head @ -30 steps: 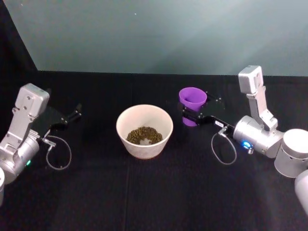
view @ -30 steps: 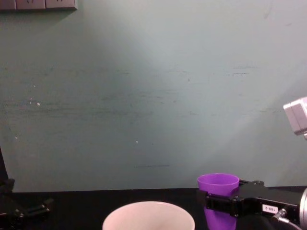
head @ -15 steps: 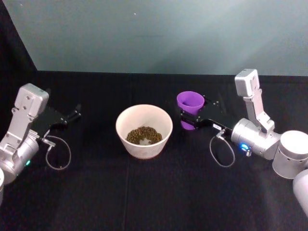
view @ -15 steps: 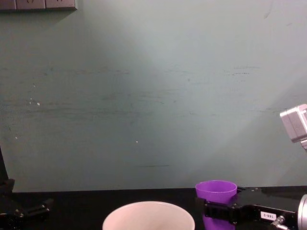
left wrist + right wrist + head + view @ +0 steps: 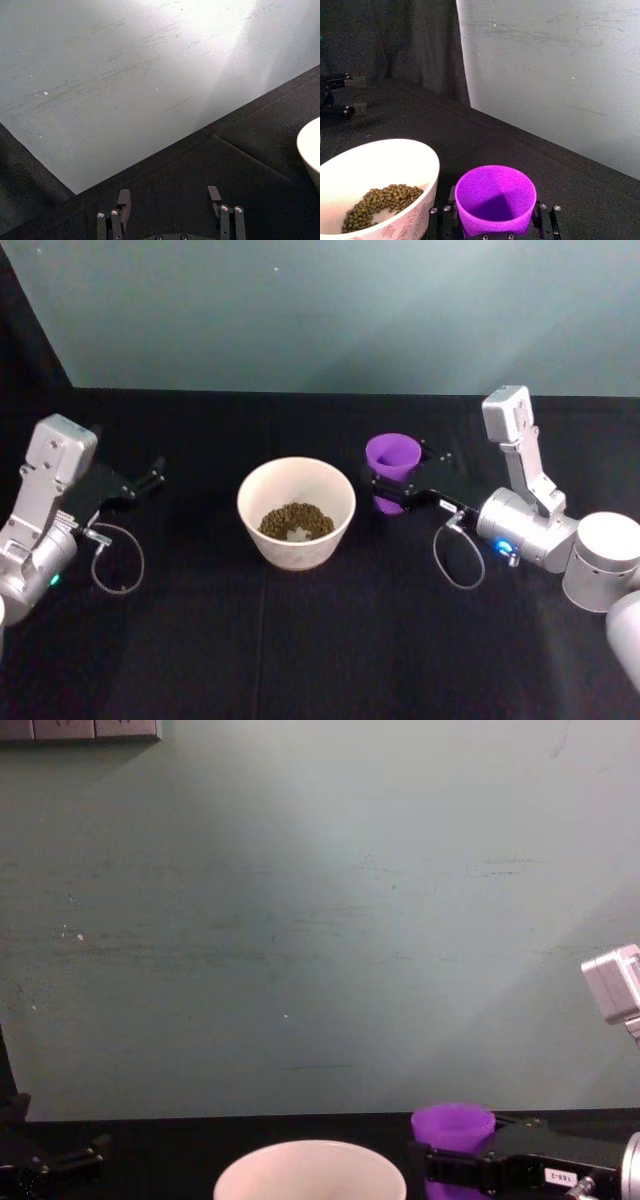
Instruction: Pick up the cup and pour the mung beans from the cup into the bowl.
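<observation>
Clearly, step in hand: judged from how things lie, the beans are already in the bowl and the empty cup is being set down on the table and let go.
Right pincer: its two black fingers are opening around the lower wall of the small bright purple tapered plastic cup, one on each side; the cup stands upright, mouth up, its inside bare.
Cup's place: directly between the fingers, low by the black cloth table; whether its base touches the cloth I cannot tell.
Bowl's place: the wide round pale pinkish-white bowl sits just beside the pincer, on the side towards the robot's left, apart from the cup.
Beans' place: the small yellowish-brown mung beans lie in a heap on the bowl's floor, ahead and to the left of the fingers.
Doing it well: keep the cup level, make sure the base sits flat, then go on parting the fingers evenly and draw back away from the bowl's rim.
Risk: a lopsided release could tip the light cup towards the bowl.
Left pincer: parked well off at the table's left, fingers spread with nothing between them.
</observation>
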`<state>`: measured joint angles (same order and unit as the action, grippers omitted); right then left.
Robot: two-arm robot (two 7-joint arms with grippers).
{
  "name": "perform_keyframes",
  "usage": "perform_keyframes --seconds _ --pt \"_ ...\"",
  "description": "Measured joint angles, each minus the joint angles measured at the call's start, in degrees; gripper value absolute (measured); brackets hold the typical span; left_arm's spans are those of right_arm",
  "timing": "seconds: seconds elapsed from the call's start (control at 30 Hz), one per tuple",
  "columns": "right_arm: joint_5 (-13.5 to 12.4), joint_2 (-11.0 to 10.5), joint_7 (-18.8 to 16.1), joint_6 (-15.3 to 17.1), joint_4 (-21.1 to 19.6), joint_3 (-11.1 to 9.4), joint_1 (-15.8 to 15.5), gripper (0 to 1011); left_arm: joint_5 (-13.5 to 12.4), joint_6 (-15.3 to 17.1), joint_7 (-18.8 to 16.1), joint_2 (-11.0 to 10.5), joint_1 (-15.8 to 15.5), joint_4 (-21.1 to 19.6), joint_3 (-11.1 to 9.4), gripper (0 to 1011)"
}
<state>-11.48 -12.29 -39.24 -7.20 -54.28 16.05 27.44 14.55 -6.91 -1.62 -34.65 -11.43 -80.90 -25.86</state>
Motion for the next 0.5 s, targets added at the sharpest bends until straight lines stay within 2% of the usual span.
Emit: perform_keyframes --seconds 0.27,0.37,0.5 --pt "-1.02 -0.43 0.50 0.60 -0.40 0.64 0.00 1003 0.00 0.00 0.00 0.00 0.00 0.00 0.00 1000" --pt "-1.53 -0.74 0.80 0.79 -1.42 0.76 -0.23 1003 0.00 0.00 0.00 0.00 0.00 0.00 0.00 1000" --pt "-1.99 -1.65 1.58 1.07 -5.31 0.75 -1.64 1003 0.00 0.00 0.00 0.00 0.00 0.00 0.00 1000"
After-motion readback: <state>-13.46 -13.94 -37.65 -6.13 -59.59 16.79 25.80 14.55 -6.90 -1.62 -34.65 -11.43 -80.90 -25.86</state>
